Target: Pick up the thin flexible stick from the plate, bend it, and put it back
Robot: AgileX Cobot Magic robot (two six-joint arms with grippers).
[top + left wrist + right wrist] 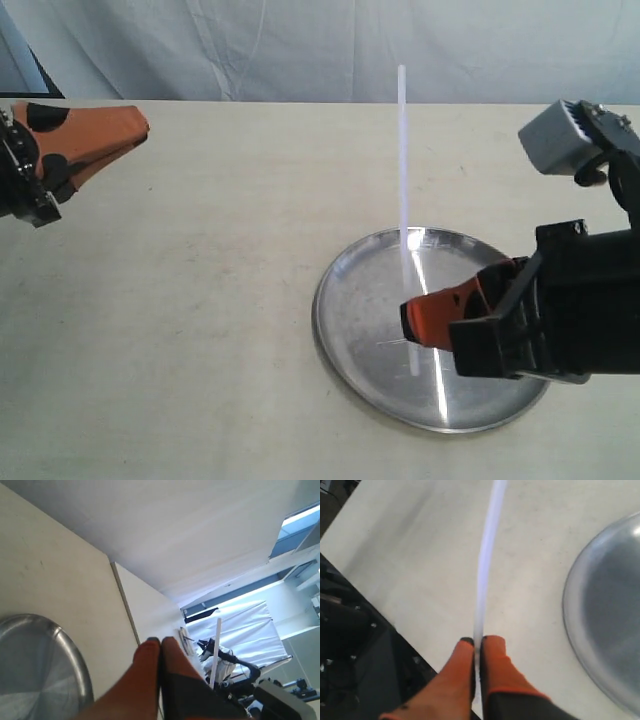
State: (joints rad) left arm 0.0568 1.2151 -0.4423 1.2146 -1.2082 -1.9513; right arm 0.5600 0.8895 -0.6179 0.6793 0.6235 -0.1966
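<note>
1. The counter is pale, matte cream with faint scuffs; a creased white cloth hangs behind its far edge
2. My right gripper, orange-tipped on a black body, pinches the thin flexible stick near its lower end, above the plate
3. The stick stands nearly vertical and straight, free end up; a short stub hangs below my grip, and I cannot tell whether it touches the plate
4. The stick is a translucent white rod; the plate is round, shallow, shiny metal with a low rim
5. My left gripper hangs well apart at the left, tips pressed together, holding nothing
</note>
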